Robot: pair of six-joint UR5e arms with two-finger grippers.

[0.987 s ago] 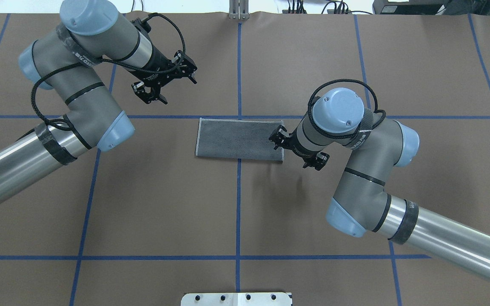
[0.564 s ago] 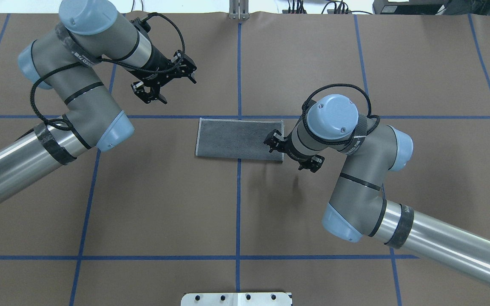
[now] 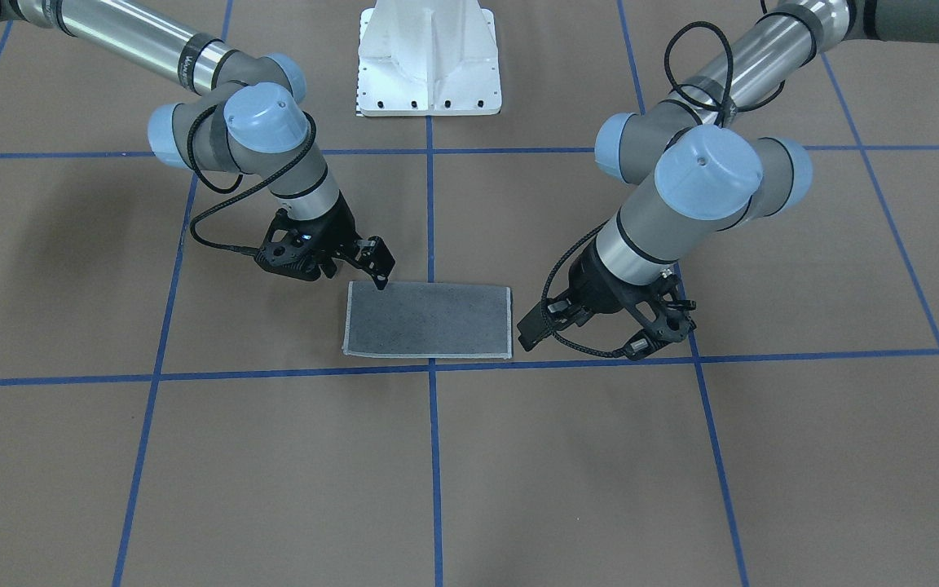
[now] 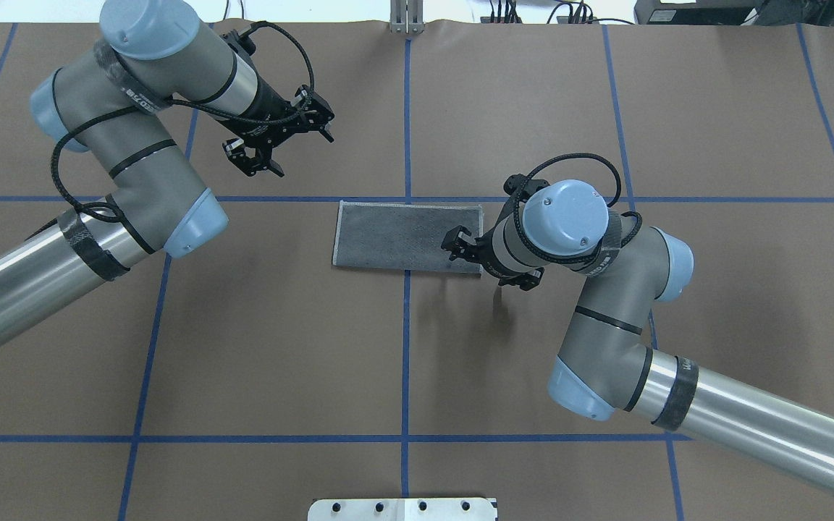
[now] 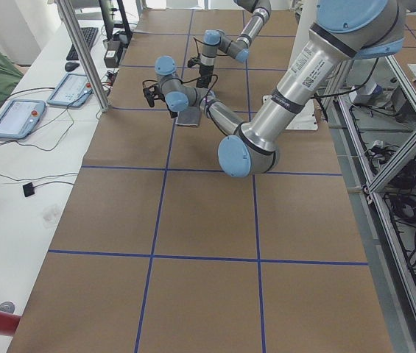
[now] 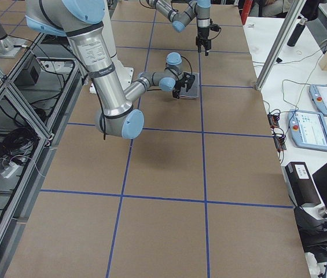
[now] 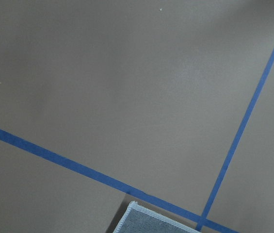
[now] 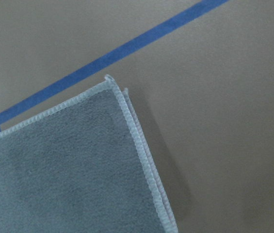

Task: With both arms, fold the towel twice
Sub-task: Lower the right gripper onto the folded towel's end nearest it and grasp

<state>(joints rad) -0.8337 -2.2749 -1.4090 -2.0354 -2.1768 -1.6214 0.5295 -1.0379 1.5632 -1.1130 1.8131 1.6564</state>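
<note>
The towel (image 4: 399, 235) lies flat as a folded rectangle, dark grey face up, light trim at its edges; it also shows in the front view (image 3: 429, 319). My right gripper (image 4: 460, 246) hangs low over the towel's right end, near the corner on the robot's side, and looks open and empty; in the front view (image 3: 377, 273) one fingertip (image 3: 381, 281) stands at that corner. The right wrist view shows a two-layer corner of the towel (image 8: 69, 165). My left gripper (image 4: 283, 141) is open and empty, raised, beyond the towel's far left corner. The left wrist view shows only a towel corner (image 7: 146, 222).
The table has a brown cover (image 4: 279, 325) with blue tape grid lines (image 4: 406, 362). The white pedestal base (image 3: 429, 57) stands at the robot's edge. A desk with tablets (image 6: 316, 124) runs along the far side.
My right arm has swung left, carrying its gripper from just off the towel's right edge to over its right end. The left arm has barely moved. The towel has not moved.
</note>
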